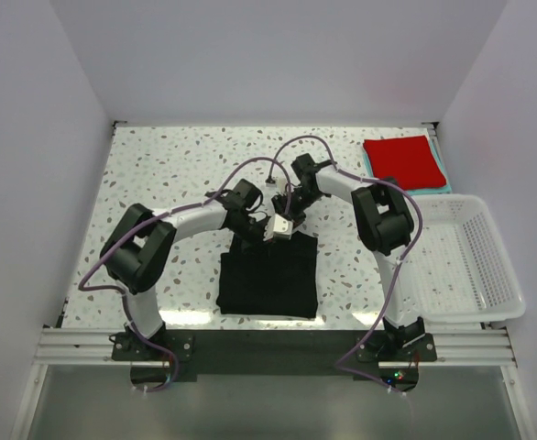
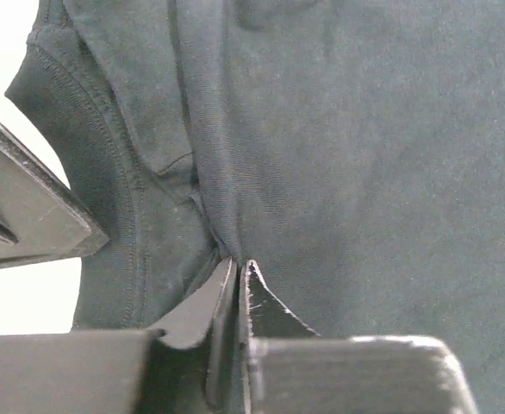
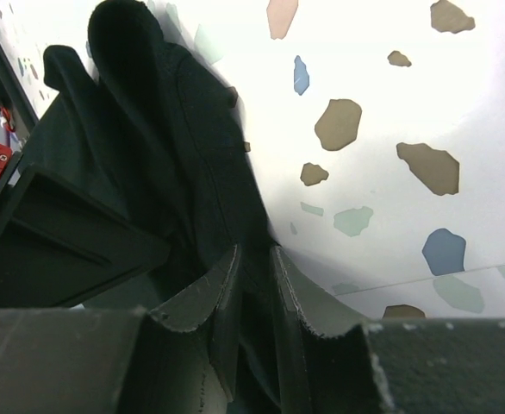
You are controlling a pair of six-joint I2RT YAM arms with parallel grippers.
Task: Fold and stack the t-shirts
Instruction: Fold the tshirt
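Observation:
The black t-shirt point(image 1: 268, 280) lies folded into a rough square at the front middle of the table. My left gripper point(image 1: 253, 223) and right gripper point(image 1: 287, 220) both pinch its far edge, close together. In the left wrist view the left gripper point(image 2: 238, 269) is shut on a fold of the black cloth point(image 2: 339, 147). In the right wrist view the right gripper point(image 3: 254, 259) is shut on black cloth point(image 3: 175, 129) held just above the table. The red t-shirt point(image 1: 403, 162) lies folded at the back right, on top of the teal t-shirt point(image 1: 367, 165), of which only an edge shows.
A white mesh basket point(image 1: 465, 261) stands at the right edge of the speckled table point(image 1: 158, 174). The walls close in at the back and both sides. The arm bases stand on a rail at the near edge.

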